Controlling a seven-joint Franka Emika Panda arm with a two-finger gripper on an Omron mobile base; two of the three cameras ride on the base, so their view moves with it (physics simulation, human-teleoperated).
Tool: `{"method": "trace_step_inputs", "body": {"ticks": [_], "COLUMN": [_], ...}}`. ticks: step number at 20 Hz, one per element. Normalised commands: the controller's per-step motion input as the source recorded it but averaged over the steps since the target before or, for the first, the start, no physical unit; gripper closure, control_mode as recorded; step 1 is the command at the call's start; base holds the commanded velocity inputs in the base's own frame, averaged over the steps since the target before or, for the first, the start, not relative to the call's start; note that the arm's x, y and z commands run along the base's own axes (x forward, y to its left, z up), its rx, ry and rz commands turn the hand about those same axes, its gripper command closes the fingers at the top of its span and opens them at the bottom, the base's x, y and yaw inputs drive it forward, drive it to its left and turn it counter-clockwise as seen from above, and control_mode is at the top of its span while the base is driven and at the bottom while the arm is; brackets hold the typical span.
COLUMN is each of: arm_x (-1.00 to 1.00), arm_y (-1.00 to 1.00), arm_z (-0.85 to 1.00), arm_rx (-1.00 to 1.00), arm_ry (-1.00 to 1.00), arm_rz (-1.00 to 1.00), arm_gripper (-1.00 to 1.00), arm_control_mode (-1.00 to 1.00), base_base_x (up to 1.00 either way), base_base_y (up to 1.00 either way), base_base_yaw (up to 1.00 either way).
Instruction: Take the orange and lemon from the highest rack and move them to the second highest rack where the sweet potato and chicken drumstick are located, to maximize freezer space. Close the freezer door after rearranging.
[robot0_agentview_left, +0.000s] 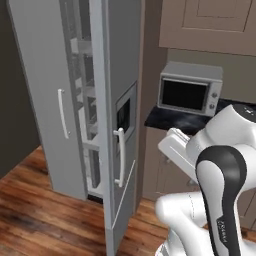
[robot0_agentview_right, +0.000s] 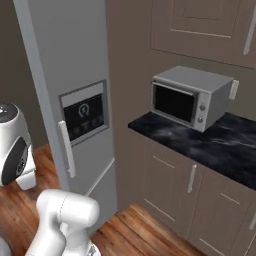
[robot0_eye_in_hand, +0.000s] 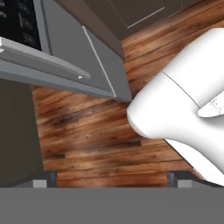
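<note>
No collision threatens: the dark-tipped gripper (robot0_eye_in_hand: 112, 180), fingers spread and empty, faces the floor beside the part-open tall grey freezer door (robot0_agentview_left: 47, 100).

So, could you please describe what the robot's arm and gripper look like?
The arm has smooth, rounded glossy white shells with dark grey-black bands at the joints; one dark band carries small white lettering. The gripper ends in two small dark grey, blocky finger tips.

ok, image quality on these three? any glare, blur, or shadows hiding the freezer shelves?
Left base view: flat even light, no glare; shelves inside the open freezer are soft and pale, contents unreadable. Right base view: soft overall, faint sheen on the black counter, microwave window dark. Hand view: floor sharp, dark shaded area at left, hand open.
</note>
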Motion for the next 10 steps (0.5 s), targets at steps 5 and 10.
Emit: {"method": "trace_step_inputs", "body": {"ticks": [5, 10], "arm_x": [0.0, 0.0], "arm_y": [0.0, 0.0], "arm_z": [0.0, 0.0], "arm_rx": [0.0, 0.0], "arm_ry": [0.0, 0.0], "arm_rz": [0.0, 0.0], "arm_gripper": [-1.0, -1.0], "arm_control_mode": [1.0, 1.0], "base_base_x": [0.47, 0.55], "base_base_y": [-0.31, -0.21], "base_base_yaw": [0.31, 0.3]}}
